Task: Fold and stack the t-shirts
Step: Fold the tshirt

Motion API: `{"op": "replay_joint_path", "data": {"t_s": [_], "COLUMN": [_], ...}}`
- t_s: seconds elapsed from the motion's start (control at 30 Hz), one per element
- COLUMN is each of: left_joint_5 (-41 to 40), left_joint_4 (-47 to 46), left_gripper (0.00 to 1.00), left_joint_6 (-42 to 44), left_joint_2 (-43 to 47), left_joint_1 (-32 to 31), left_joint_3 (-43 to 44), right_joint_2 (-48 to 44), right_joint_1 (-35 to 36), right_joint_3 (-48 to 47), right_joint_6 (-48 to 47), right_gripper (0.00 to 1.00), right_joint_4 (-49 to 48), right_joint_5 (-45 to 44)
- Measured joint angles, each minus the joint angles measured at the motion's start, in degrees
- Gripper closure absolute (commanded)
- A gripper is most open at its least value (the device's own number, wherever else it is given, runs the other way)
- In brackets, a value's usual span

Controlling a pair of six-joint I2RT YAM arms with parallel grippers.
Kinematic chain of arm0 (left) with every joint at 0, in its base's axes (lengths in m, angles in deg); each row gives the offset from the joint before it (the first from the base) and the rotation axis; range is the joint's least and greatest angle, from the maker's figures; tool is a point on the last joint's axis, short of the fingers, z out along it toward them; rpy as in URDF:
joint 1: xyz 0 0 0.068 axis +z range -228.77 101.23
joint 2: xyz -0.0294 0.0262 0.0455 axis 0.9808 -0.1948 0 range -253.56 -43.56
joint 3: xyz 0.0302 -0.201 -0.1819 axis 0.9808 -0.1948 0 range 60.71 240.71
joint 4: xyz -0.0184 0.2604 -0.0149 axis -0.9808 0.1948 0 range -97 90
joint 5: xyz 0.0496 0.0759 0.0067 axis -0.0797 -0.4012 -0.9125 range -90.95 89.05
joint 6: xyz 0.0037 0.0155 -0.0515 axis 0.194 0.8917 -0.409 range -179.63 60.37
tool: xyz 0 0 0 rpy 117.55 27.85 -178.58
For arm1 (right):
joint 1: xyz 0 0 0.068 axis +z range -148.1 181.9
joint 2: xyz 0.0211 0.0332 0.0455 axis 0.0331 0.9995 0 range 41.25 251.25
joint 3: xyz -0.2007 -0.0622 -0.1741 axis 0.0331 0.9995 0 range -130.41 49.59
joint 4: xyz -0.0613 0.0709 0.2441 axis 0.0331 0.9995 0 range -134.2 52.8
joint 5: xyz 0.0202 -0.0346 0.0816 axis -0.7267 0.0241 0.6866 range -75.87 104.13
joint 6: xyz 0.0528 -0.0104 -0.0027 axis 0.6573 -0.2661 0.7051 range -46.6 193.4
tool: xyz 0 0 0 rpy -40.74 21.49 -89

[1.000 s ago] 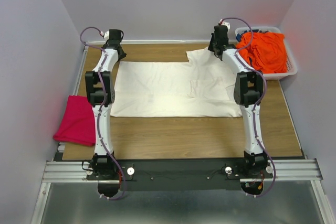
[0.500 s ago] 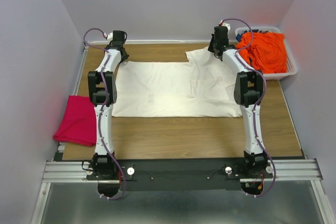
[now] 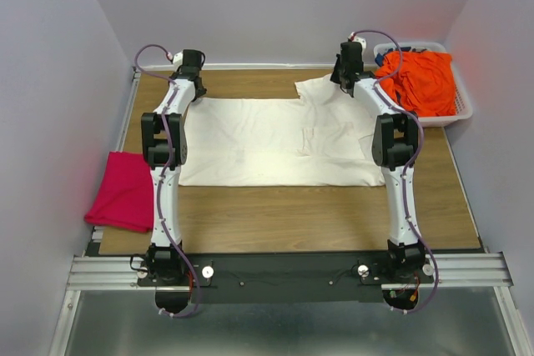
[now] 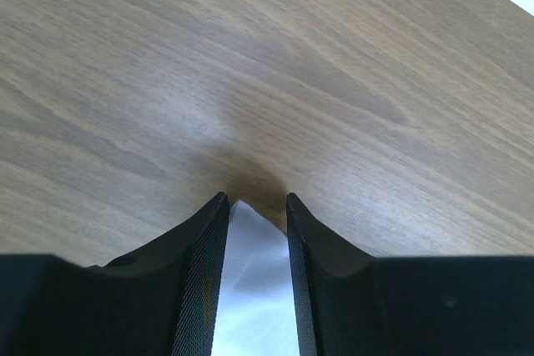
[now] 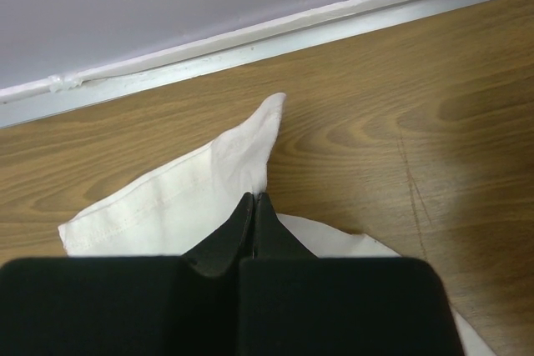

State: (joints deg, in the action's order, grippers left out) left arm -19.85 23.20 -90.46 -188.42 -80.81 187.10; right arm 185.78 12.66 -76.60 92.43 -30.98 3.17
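Right gripper pinches cream-white t-shirt edge, jaws closed; left gripper narrowly parted, straddling its corner on table.

Wooden table: brown grain, pale scuffed patches in left wrist view. White plastic lattice basket on far right corner of table, close to right wall. Pale lilac walls on three sides. White trim strip along table's far edge at foot of back wall. Aluminium rail across near edge, black plate over its middle. Grey metal sheet below rail.
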Motion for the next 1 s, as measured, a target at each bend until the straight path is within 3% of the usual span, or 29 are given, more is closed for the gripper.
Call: {"op": "replay_joint_path", "data": {"t_s": [0.37, 0.47, 0.5, 0.7, 1.0], "left_joint_5": [-2.9, -3.4, -3.4, -3.5, -3.6], "left_joint_4": [0.4, 1.2, 1.3, 2.2, 2.4], "left_gripper": [0.57, 0.63, 0.71, 0.97, 1.00], "left_joint_6": [2.8, 3.3, 3.4, 3.9, 4.5], "left_joint_2": [1.7, 1.7, 1.7, 1.6, 1.4], "left_joint_1": [-0.7, -1.1, -1.1, -1.4, -1.4], "left_joint_3": [-2.5, -2.3, -2.2, -0.8, 0.7], "right_joint_2": [-0.7, -0.7, -0.7, -0.7, -0.7], "right_joint_1": [0.0, 0.0, 0.0, 0.0, -0.3], "right_joint_3": [0.0, 0.1, 0.1, 0.3, 0.3], "right_joint_6": [0.1, 0.4, 0.4, 0.4, 0.4], "right_gripper": [0.99, 1.00, 0.99, 0.99, 1.00], "right_joint_4": [0.0, 0.0, 0.0, 0.0, 0.0], "right_joint_5": [0.2, 0.5, 0.5, 0.7, 1.2]}}
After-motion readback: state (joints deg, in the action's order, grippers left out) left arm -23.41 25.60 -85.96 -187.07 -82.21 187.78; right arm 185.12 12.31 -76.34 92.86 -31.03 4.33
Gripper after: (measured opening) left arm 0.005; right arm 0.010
